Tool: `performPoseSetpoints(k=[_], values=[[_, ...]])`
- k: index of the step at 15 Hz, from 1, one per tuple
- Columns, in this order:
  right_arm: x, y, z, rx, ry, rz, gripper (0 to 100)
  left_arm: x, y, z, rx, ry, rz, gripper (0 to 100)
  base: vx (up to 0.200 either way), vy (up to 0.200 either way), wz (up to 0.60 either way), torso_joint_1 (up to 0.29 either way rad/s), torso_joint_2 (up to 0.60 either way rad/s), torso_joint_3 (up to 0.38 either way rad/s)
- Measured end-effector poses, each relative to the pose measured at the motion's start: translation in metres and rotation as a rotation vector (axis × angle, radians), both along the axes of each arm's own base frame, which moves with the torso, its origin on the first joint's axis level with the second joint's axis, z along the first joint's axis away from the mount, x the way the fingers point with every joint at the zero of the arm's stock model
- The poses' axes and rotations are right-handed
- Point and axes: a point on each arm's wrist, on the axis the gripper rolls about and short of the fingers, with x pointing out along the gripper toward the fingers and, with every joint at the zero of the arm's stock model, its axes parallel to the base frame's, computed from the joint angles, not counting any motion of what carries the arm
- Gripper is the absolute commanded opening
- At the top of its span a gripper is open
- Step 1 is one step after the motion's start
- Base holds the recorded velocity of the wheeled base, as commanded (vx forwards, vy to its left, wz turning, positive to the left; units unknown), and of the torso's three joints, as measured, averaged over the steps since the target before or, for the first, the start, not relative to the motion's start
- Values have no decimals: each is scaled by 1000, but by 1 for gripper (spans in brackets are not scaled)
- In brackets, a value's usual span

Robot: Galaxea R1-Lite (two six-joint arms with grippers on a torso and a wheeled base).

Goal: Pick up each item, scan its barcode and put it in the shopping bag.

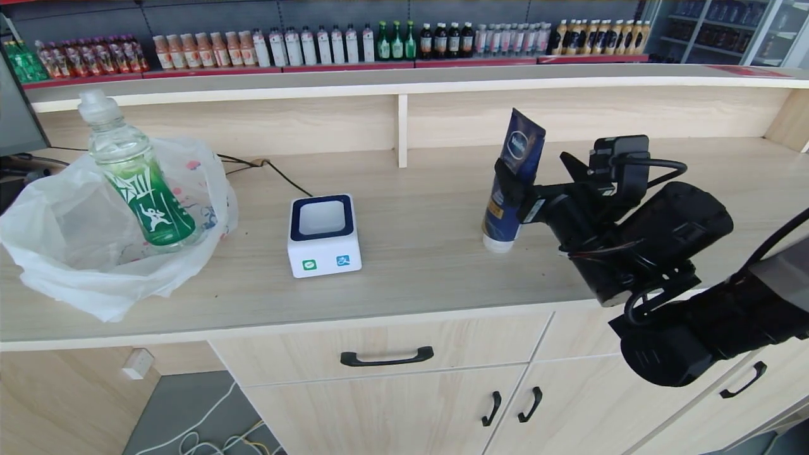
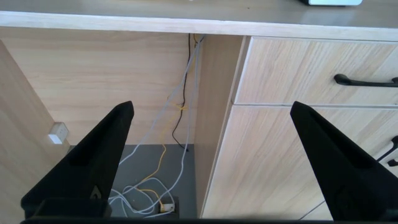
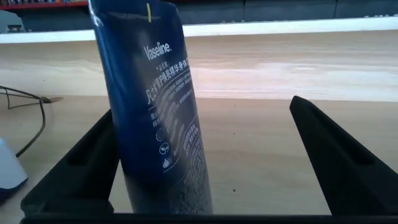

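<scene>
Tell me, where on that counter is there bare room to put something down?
Bare counter lies between the scanner and the blue tube, and farther back, right of the tube. The left end is crowded: the shopping bag with a bottle in it.

You see a dark blue tube (image 1: 515,180) with white lettering, an orange band and a white cap; a clear bottle (image 1: 136,174) with a green label bearing white figures; a translucent white bag (image 1: 57,253) printed red and blue; a white scanner (image 1: 323,235) framed navy.
</scene>
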Motion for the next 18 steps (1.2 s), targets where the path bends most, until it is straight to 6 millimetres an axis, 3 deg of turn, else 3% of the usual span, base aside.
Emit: performPoseSetpoints(k=[18], values=[[1,9,-34,-52,101,21,100,0,0,0,0,0,0,100,0,0,0,0,0,0]])
